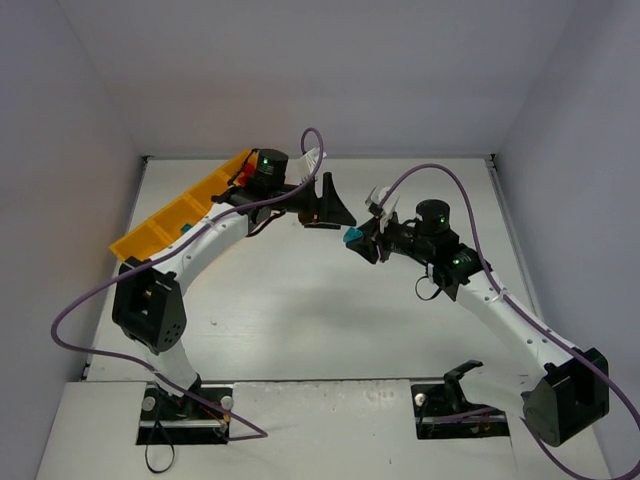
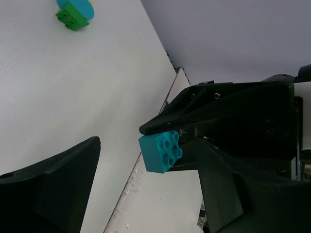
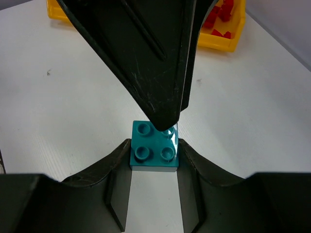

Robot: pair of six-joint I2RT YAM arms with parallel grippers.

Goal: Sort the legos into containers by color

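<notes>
My right gripper (image 3: 154, 154) is shut on a teal four-stud lego (image 3: 146, 156) and holds it above the table (image 1: 300, 300). In the top view this lego (image 1: 351, 236) hangs mid-table at the tip of the right gripper (image 1: 360, 242). My left gripper (image 1: 335, 207) stands open right beside it, and one of its fingers (image 3: 146, 63) reaches down over the studs. In the left wrist view the lego (image 2: 159, 151) sits between the spread fingers of the left gripper (image 2: 148, 167). The yellow-orange containers (image 1: 165, 225) lie at the far left, and one end compartment (image 3: 233, 41) holds red legos (image 3: 221, 17).
A green lego (image 2: 72, 20) with a light blue piece (image 2: 75, 6) against it lies on the table farther off in the left wrist view. The table's far edge and white walls are close behind. Purple cables loop over both arms.
</notes>
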